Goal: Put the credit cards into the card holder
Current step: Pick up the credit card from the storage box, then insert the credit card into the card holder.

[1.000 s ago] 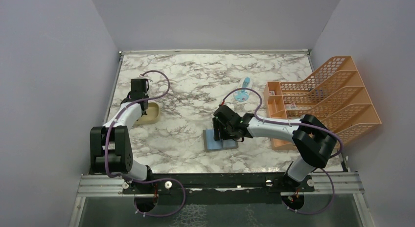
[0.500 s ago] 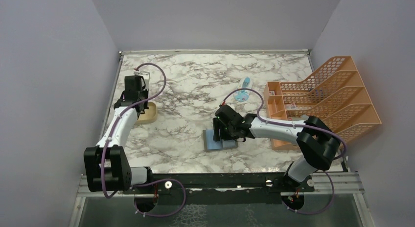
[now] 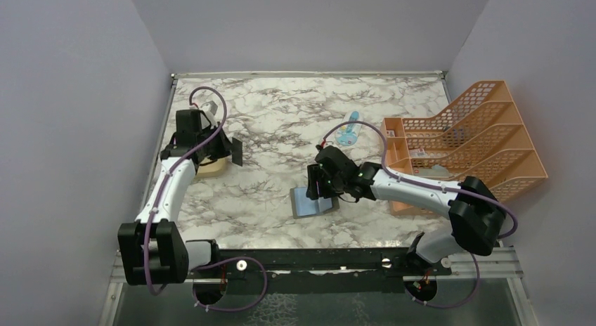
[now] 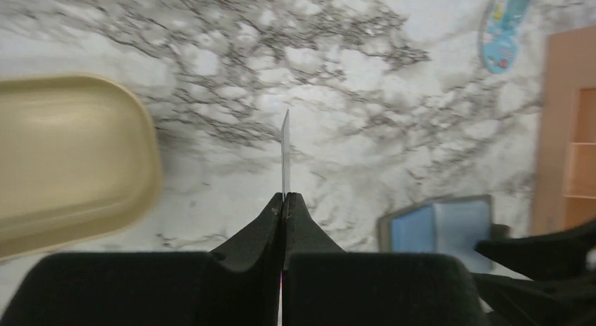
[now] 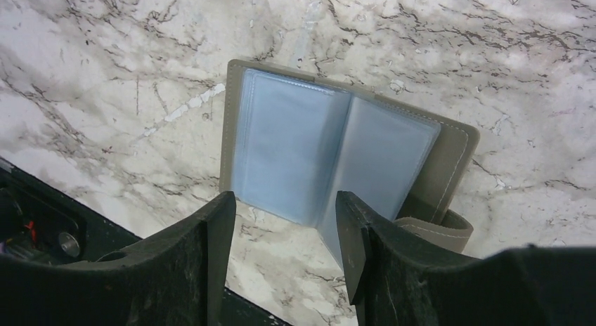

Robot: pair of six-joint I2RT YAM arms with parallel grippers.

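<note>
My left gripper (image 3: 223,150) is shut on one credit card (image 3: 237,152), held just right of the tan tray (image 3: 209,169) and above the table. In the left wrist view the card (image 4: 285,154) stands edge-on, sticking up out of the closed fingertips of that gripper (image 4: 284,198). The grey card holder (image 3: 311,201) lies open on the marble with its pale blue pockets (image 5: 295,154) facing up. My right gripper (image 5: 284,208) is open over its near edge. One finger (image 5: 355,235) overlaps the raised right-hand pocket. No other credit cards show.
The tan tray (image 4: 70,157) sits at the left edge of the table. A blue-and-white packet (image 3: 347,133) lies behind the card holder. A large orange mesh file rack (image 3: 478,140) fills the right side. The metal base rail (image 3: 316,259) runs along the near edge.
The left gripper shut, rose from the tray with a card and swung to the right. The right arm shifted slightly and the card holder turned a little.
</note>
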